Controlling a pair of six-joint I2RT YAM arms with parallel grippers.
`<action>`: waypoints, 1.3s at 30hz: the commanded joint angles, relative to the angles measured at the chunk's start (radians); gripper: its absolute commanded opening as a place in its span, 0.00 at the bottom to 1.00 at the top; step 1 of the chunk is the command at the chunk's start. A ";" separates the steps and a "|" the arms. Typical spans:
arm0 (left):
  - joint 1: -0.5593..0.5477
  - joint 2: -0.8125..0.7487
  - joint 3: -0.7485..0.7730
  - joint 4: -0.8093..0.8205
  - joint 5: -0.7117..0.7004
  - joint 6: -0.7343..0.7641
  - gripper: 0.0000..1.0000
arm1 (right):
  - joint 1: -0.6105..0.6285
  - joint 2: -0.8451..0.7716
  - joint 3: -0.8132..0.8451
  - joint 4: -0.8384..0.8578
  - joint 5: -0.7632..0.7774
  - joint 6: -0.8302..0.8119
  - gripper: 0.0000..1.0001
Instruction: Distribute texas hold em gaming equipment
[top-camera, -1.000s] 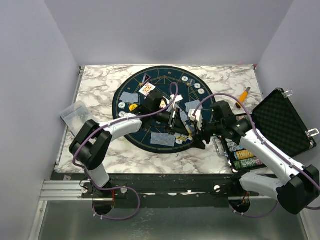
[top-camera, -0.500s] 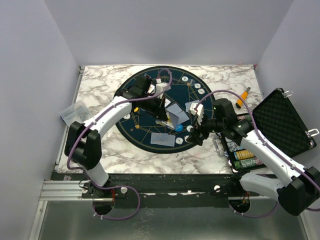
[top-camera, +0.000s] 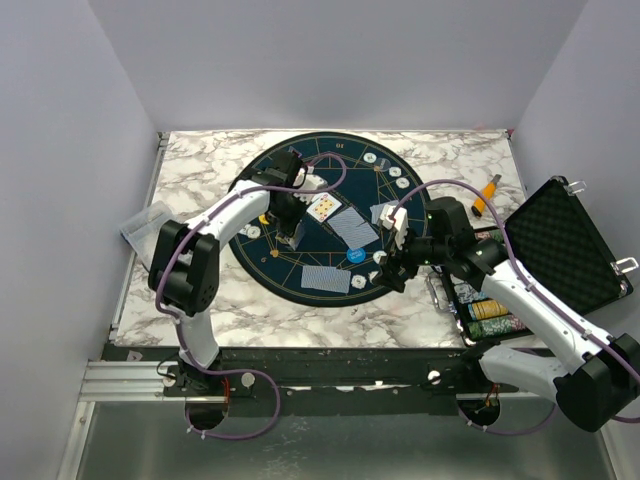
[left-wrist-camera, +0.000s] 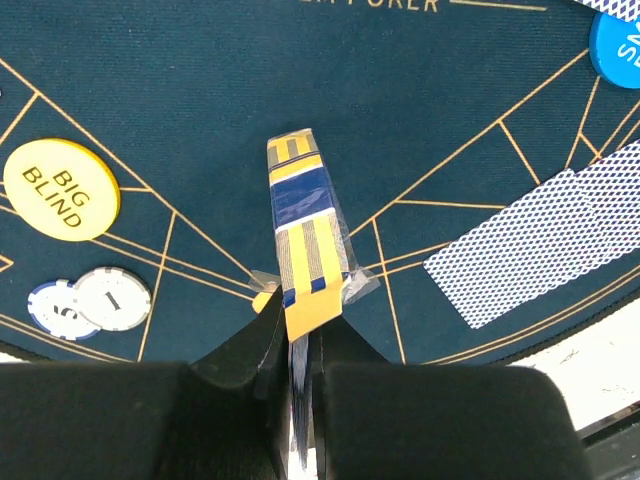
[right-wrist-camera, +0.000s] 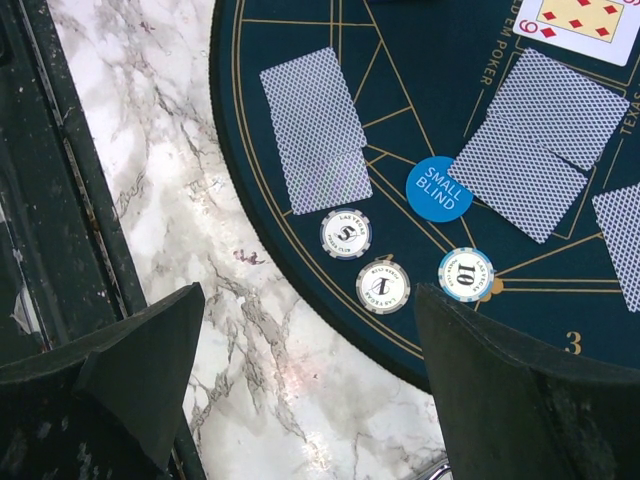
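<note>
My left gripper (left-wrist-camera: 298, 312) is shut on a thin deck of playing cards (left-wrist-camera: 302, 235), seen edge-on, with a yellow and blue striped strip on top. It hangs over the left part of the dark round poker mat (top-camera: 300, 262), near the yellow big blind disc (left-wrist-camera: 62, 189) and two chips (left-wrist-camera: 92, 300). My right gripper (right-wrist-camera: 308, 300) stands open and empty over the mat's near right edge. Beyond it lie three chips (right-wrist-camera: 384, 287), the blue small blind disc (right-wrist-camera: 439, 189) and face-down cards (right-wrist-camera: 315, 125). A face-up card (top-camera: 322, 207) lies mid-mat.
A black foam-lined case (top-camera: 565, 245) stands open at the right, with chip stacks (top-camera: 490, 310) at its near side. An orange-handled tool (top-camera: 487, 190) lies on the marble top behind it. A clear plastic box (top-camera: 147, 225) sits at the left edge.
My left arm has swung from the mat's near right side, close to the right gripper, to the mat's left part with the deck. The right gripper's jaws have spread wider.
</note>
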 joint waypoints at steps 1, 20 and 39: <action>-0.004 0.052 0.060 -0.021 -0.067 0.036 0.05 | -0.001 -0.014 0.008 -0.006 0.013 0.008 0.90; 0.001 0.039 0.101 -0.073 0.073 0.026 0.11 | -0.001 -0.010 -0.001 -0.007 0.011 0.000 0.90; 0.040 0.161 0.173 -0.150 0.428 0.008 0.03 | 0.000 -0.019 -0.009 -0.016 0.006 -0.006 0.90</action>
